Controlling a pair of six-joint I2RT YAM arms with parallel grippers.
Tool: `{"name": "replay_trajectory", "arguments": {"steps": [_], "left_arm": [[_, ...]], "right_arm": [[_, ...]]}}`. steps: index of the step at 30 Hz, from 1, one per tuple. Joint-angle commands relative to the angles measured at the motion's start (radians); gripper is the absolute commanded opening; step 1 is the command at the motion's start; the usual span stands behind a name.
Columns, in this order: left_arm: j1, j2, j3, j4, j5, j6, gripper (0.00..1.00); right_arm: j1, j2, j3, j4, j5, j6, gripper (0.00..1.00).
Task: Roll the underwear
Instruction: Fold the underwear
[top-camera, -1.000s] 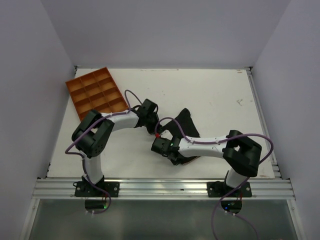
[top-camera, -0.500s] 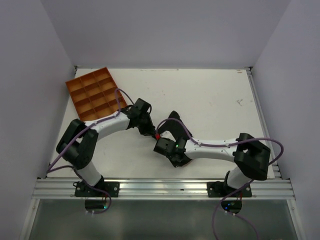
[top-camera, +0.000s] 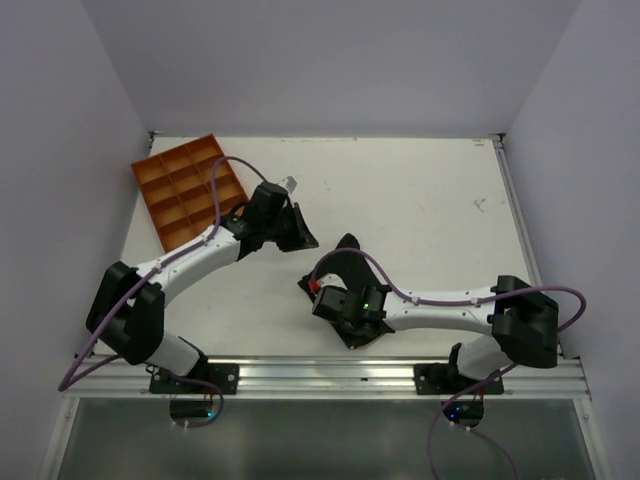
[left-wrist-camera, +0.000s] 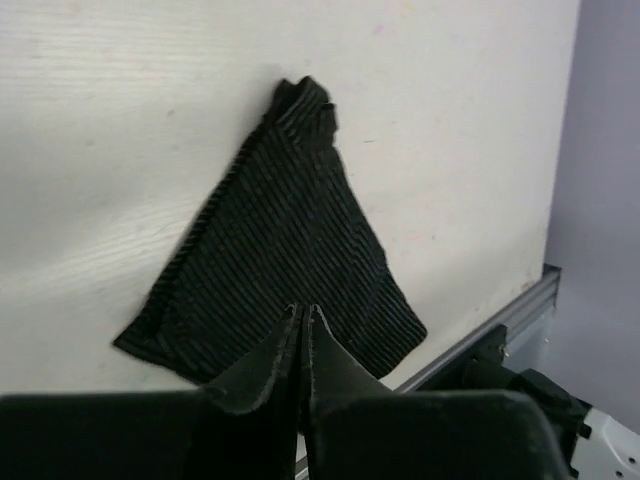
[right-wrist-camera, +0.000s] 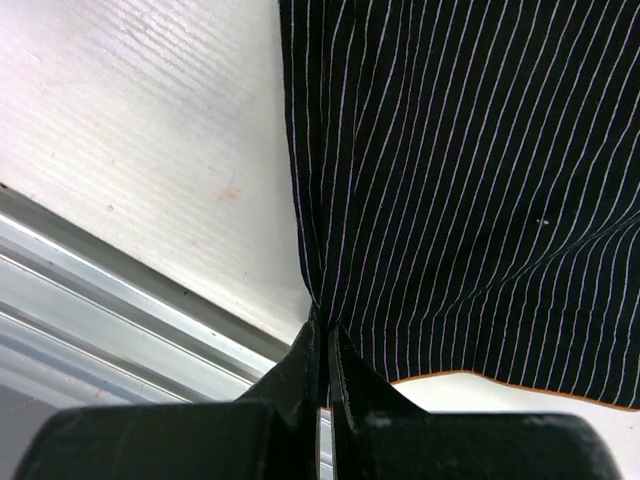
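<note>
- Underwear (left-wrist-camera: 290, 250) lies spread on the table (top-camera: 430, 190) close to the front edge. It's a rough triangle with no roll started yet.
- Our right gripper (right-wrist-camera: 322, 330) is pinched tight on a near corner of it, we'd guess to start turning that edge over.
- Our left gripper (left-wrist-camera: 302, 310) hangs apart from the cloth with its jaws pressed together on nothing, leaving room.

The left arm's fingers (left-wrist-camera: 268, 362) have drawn back from the black pinstriped fabric underwear (left-wrist-camera: 285, 250) towards the far left of the desk (top-camera: 430, 190), while the right arm's fingers (right-wrist-camera: 296, 368) have closed on the garment's edge and pulled it nearer the front rail.
</note>
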Motion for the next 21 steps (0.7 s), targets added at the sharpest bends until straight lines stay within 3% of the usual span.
{"name": "replay_trajectory", "arguments": {"steps": [1, 12, 17, 21], "left_arm": [[0.002, 0.094, 0.011, 0.302, 0.247, 0.075, 0.03], [-0.039, 0.369, 0.061, 0.57, 0.572, 0.099, 0.0], [-0.079, 0.421, 0.029, 0.601, 0.582, 0.109, 0.0], [-0.095, 0.425, -0.021, 0.584, 0.492, 0.129, 0.0]], "right_arm": [[0.008, -0.064, -0.027, 0.05, -0.008, 0.034, 0.0], [0.008, -0.141, -0.096, 0.076, 0.004, 0.078, 0.0], [0.008, -0.164, -0.11, 0.078, 0.008, 0.091, 0.0], [0.006, -0.164, -0.111, 0.072, 0.008, 0.098, 0.0]]}}
